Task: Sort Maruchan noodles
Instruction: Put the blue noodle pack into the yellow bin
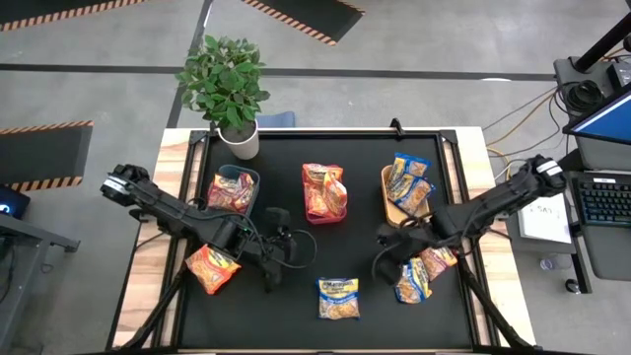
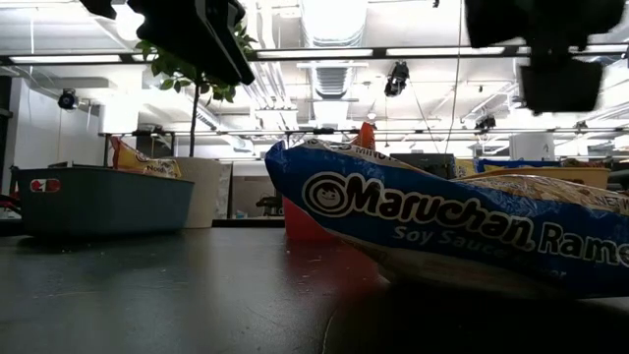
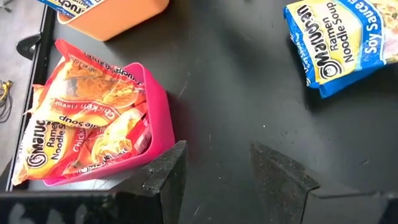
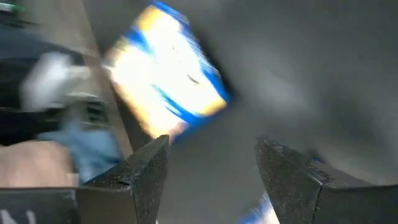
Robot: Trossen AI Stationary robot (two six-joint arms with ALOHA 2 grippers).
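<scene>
Blue-and-yellow crinkly plastic packet (image 2: 462,231), printed "Maruchan Ramen, Soy Sauce", flat on black bench (image 1: 296,306) front centre. Pink plastic bin (image 3: 158,121) holds orange "Chicken Flavor" packets (image 3: 81,124). Left tool (image 3: 217,177) and right tool (image 4: 214,171) both open, empty.

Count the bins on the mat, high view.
3, in a row across the far half of the mat: teal bin left near the plant, red bin centre, tan bin right. Each holds ramen packets, so more packets may be hidden underneath.
</scene>
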